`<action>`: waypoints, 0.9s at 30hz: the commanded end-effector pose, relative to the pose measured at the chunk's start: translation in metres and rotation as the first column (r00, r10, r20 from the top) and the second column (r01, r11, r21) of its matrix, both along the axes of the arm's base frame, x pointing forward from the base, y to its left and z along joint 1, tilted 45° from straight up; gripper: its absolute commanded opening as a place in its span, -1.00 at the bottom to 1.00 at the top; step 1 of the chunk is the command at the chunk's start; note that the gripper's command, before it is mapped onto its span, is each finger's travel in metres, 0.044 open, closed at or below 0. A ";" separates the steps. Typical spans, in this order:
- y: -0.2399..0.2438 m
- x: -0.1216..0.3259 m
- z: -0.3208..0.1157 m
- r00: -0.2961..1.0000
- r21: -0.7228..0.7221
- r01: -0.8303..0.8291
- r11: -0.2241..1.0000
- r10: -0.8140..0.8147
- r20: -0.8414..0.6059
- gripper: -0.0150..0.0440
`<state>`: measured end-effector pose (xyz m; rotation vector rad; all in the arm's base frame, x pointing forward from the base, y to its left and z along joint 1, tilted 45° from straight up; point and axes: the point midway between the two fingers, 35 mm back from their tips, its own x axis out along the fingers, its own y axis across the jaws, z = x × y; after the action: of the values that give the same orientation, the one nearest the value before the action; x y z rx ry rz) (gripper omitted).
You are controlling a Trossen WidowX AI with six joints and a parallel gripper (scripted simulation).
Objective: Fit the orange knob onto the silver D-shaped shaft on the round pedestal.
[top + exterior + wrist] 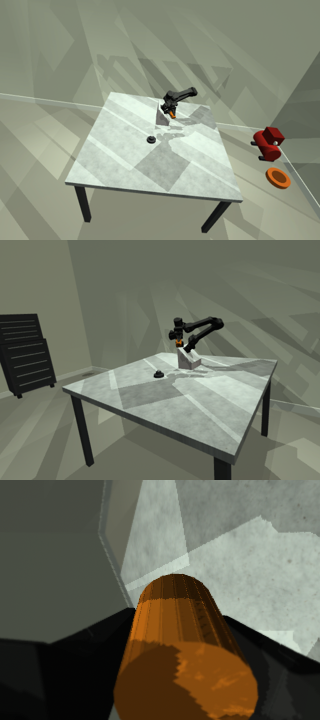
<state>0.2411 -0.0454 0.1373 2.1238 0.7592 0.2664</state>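
Observation:
My gripper [171, 112] [178, 340] [176, 620] is shut on the orange knob [173, 115] [178, 343] [185, 680] and holds it up in the air beside the slanted block. The knob is tilted in the top view. A small dark spot, perhaps the hole, shows on its end in the exterior view; the flat side cannot be made out. The round black pedestal [151, 141] [158, 375] stands on the table, apart from the knob and nearer the table's middle. Its short shaft [158, 370] points up; which way its flat faces is too small to tell.
A pale block [162, 120] [184, 363] with a slanted top stands on the table [113, 160] [206, 415] close to the arm. A red machine [266, 147] and an orange ring [270, 178] are off the table. A dark cabinet [28, 364] stands by the wall.

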 end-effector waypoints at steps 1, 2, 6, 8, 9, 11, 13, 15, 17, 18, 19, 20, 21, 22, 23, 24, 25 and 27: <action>-0.001 0.000 0.000 1.000 -0.003 0.002 1.000 -0.002 0.000 -0.49; -0.001 0.000 0.000 1.000 -0.003 0.002 1.000 -0.002 0.000 -0.49; -0.001 0.000 0.000 1.000 -0.003 0.002 1.000 -0.002 0.000 -0.49; -0.001 0.000 0.000 1.000 -0.003 0.002 1.000 -0.002 0.000 -0.49; -0.001 0.000 0.000 1.000 -0.003 0.002 1.000 -0.002 0.000 -0.49; -0.001 0.000 0.000 1.000 -0.003 0.002 1.000 -0.002 0.000 -0.49; -0.001 0.000 0.000 1.000 -0.003 0.002 1.000 -0.002 0.000 -0.49; -0.001 0.000 0.000 1.000 -0.003 0.002 1.000 -0.002 0.000 -0.49; -0.001 0.000 0.000 1.000 -0.003 0.002 1.000 -0.002 0.000 -0.49; 0.000 0.001 0.000 1.000 -0.003 0.002 1.000 -0.002 0.000 -0.49; 0.000 0.001 -0.001 1.000 -0.003 0.002 1.000 -0.002 0.000 -0.49; 0.001 0.001 -0.001 1.000 -0.004 0.002 1.000 -0.002 0.000 -0.49; 0.003 0.002 -0.002 1.000 -0.005 -0.001 1.000 0.001 -0.002 -0.49; 0.006 0.003 -0.002 1.000 -0.008 -0.009 1.000 0.009 -0.008 -0.49; 0.007 0.003 -0.003 1.000 -0.010 -0.011 1.000 0.011 -0.010 -0.49; 0.008 0.003 -0.003 1.000 -0.011 -0.014 1.000 0.014 -0.012 -0.49; 0.009 0.004 -0.003 1.000 -0.013 -0.017 1.000 0.017 -0.015 -0.49; 0.010 0.005 -0.004 0.999 -0.018 -0.024 1.000 0.023 -0.023 -0.49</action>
<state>0.2442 -0.0364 0.1339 2.1147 0.7903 0.2572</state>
